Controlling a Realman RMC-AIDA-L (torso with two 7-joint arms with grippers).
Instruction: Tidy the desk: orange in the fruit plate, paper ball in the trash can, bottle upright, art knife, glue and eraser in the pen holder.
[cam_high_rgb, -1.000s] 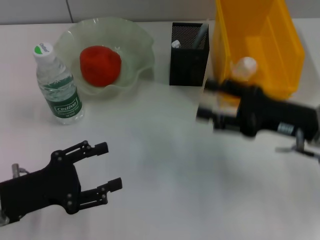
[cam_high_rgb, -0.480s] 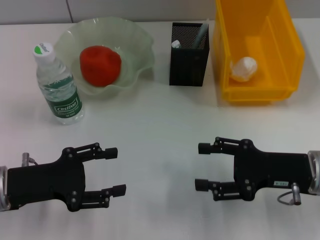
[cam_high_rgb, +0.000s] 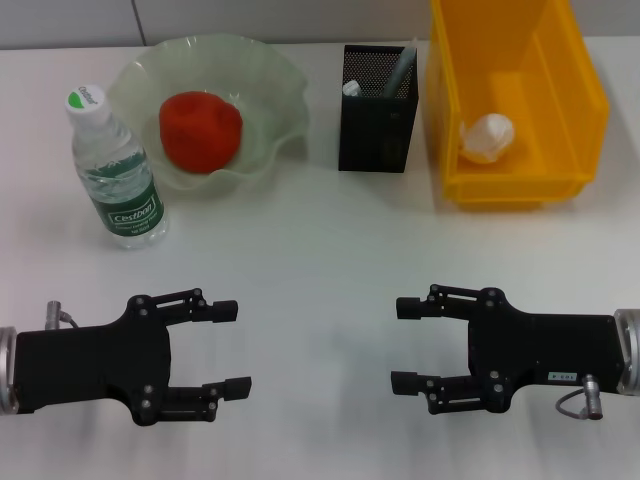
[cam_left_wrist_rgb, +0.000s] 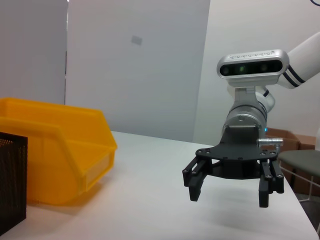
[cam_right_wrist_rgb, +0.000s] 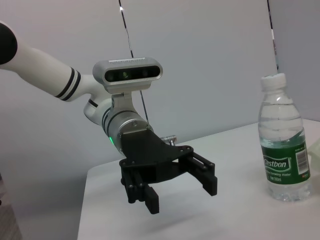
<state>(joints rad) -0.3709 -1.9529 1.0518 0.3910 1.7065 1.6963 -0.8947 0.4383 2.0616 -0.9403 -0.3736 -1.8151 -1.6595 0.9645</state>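
Along the far side of the desk (cam_high_rgb: 320, 260), every container is filled and the bottle (cam_high_rgb: 112, 170) stands upright.
An orange (cam_high_rgb: 201, 131) sits in the glass fruit plate (cam_high_rgb: 270, 90) just beside the bottle; the black mesh pen holder (cam_high_rgb: 376, 120) holds stationery whose pieces cannot be told apart; a paper ball (cam_high_rgb: 488, 137) lies in the yellow trash can (cam_high_rgb: 560, 90). Nearer, the left gripper (cam_high_rgb: 231, 347) and right gripper (cam_high_rgb: 404, 345) hover low over the bare white surface, facing each other, fingers spread apart and holding nothing.

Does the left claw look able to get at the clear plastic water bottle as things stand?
Probably yes: the left claw is open, and only bare white table lies between it and the upright clear plastic water bottle.
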